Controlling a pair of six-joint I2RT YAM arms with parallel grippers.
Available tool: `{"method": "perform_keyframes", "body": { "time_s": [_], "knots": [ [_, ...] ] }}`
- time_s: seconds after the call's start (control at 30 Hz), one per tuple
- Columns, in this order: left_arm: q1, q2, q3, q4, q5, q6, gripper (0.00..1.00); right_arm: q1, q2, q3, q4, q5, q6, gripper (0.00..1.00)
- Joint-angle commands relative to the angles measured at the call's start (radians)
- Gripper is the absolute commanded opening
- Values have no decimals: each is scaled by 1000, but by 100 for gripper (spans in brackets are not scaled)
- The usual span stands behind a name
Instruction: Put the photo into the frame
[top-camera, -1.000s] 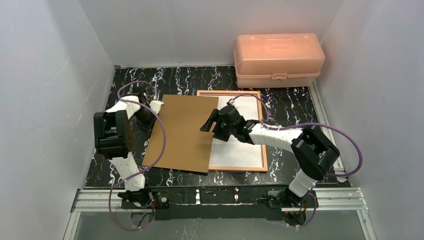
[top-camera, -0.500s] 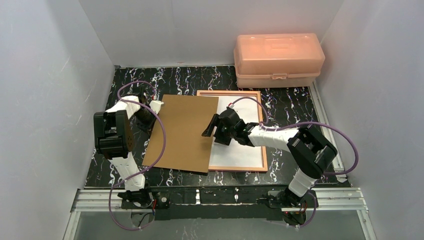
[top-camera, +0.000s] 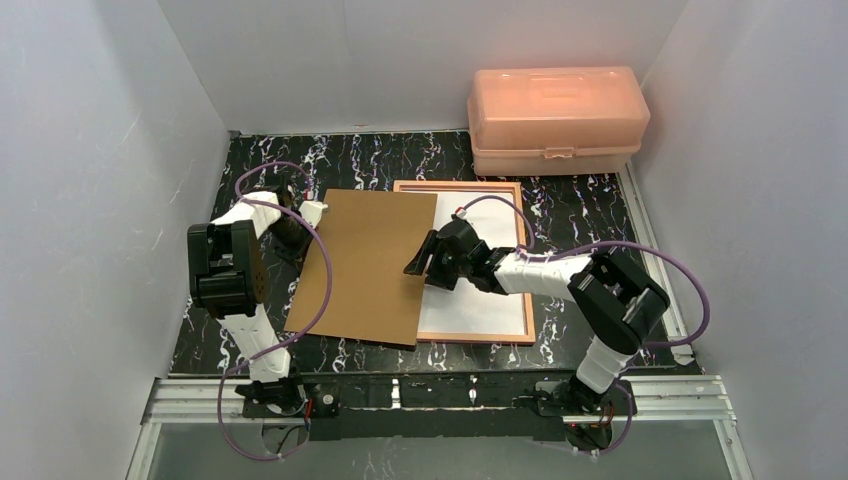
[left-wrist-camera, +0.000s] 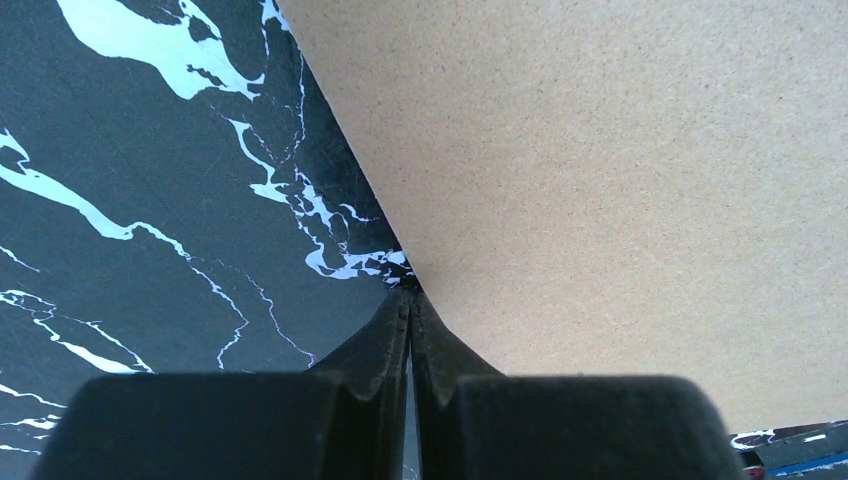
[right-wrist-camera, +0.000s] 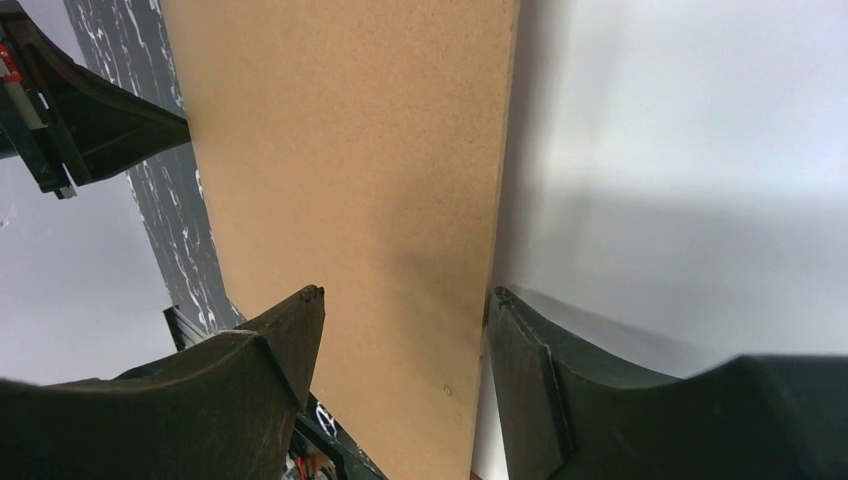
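Observation:
The frame (top-camera: 522, 230) lies flat at the table's middle, its tan wood-coloured side up. The photo (top-camera: 487, 300) lies inside it, white back up. A brown backing board (top-camera: 370, 265) lies flat and covers the frame's left strip. My right gripper (top-camera: 420, 258) is open over the board's right edge. In the right wrist view one finger (right-wrist-camera: 290, 330) is above the board (right-wrist-camera: 350, 150) and the other (right-wrist-camera: 520, 340) sits at its edge, over the photo (right-wrist-camera: 690, 130). My left gripper (top-camera: 305, 214) is shut, its tips (left-wrist-camera: 408, 292) touching the board's (left-wrist-camera: 620, 180) left edge.
A peach plastic box (top-camera: 556, 118) stands at the back right, just behind the frame. White walls close in the black marbled table (top-camera: 400, 160) on three sides. Purple cables loop from both arms.
The right gripper's jaws have narrowed, and the gripper has crept slightly toward the board's right edge. The left arm, board and frame have not moved.

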Motion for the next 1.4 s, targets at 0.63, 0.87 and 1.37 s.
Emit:
{"method": "perform_keyframes", "body": {
  "time_s": [0.63,0.87,1.37],
  "knots": [
    [-9,15,-15,-52,35,1,0,6,34,16,371,-155,48,44],
    [-8,5,-10,-63,36,3,0,10,-2,17,478,-200,39,27],
    [105,-89,778,-702,440,-15,53,13,-139,368,52,-138,-325,1]
  ]
}}
